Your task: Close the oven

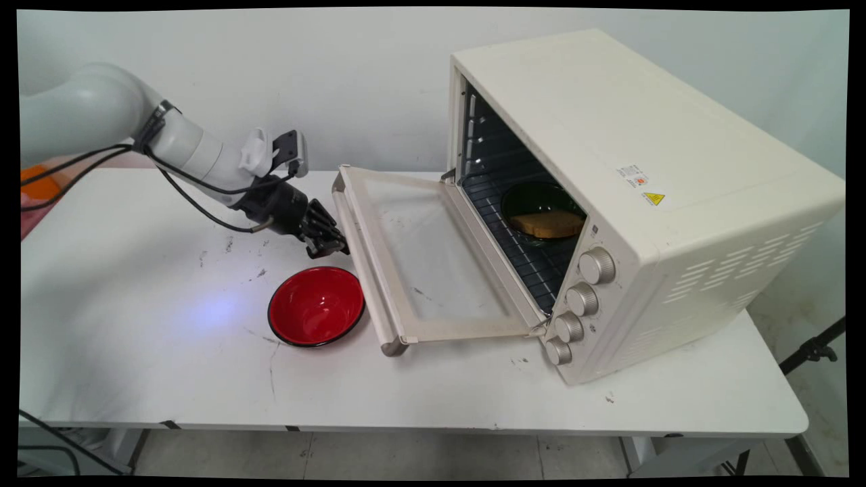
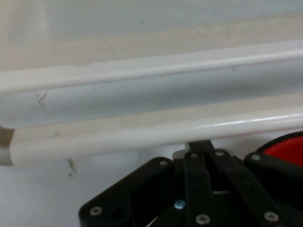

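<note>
Red bowl nearest, upright on the white table, just beside the handle of the oven door. Lies folded down and fully open, that door, handle bar along its outer edge, above the tabletop. Looks stiff, smooth and probably slippery; likely light to swing on its hinge, best taken across the bar near its middle. Reaches in low from the left, wrist tilted down, black gripper at the bar's far half. Shows fingers drawn together, tips meeting at the bar's near face, clamped on nothing. Holds a dark dish with bread on the rack inside.
</note>
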Robot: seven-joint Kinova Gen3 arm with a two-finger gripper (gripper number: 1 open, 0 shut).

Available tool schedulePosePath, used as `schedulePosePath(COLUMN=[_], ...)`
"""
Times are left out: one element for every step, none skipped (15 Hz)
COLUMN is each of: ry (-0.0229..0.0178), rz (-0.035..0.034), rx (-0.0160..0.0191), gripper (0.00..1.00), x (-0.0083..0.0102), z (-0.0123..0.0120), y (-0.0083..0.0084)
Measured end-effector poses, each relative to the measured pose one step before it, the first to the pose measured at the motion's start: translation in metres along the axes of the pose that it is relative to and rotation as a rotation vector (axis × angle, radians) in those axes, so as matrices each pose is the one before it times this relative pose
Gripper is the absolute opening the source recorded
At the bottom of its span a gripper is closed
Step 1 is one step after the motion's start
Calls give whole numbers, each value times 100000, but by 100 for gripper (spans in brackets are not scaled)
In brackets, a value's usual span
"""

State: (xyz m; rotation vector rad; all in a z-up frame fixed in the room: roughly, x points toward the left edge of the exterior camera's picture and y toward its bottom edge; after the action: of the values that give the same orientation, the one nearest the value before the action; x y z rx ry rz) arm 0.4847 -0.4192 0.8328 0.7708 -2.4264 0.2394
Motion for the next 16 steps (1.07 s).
schedulePosePath(ry=[1162, 1672, 2096, 2055, 2714, 2912, 2644, 3150, 3025, 2568, 2964, 2757, 2315, 2519, 2441, 1990], rz=[158, 197, 222, 265, 310, 392, 169, 61, 178, 118, 118, 135, 121, 157, 237, 203], rx=[-303, -383, -374, -371, -365, -464, -301, -165, -443, -311, -249, -411, -257, -313, -388, -360], gripper=[0, 0, 0, 0, 0, 0, 0, 0, 0, 0, 0, 0, 0, 0, 0, 0], x=[-94, -26, 66, 141, 216, 407, 375, 463, 635, 563, 696, 827, 731, 859, 964, 829], z=[182, 161, 100, 46, -51, -50, -121, -261, -206, -241, -359, -273, -283, -330, -278, -224], y=[62, 99, 127, 133, 187, 190, 166, 190, 173, 140, 153, 120, 103, 123, 110, 106])
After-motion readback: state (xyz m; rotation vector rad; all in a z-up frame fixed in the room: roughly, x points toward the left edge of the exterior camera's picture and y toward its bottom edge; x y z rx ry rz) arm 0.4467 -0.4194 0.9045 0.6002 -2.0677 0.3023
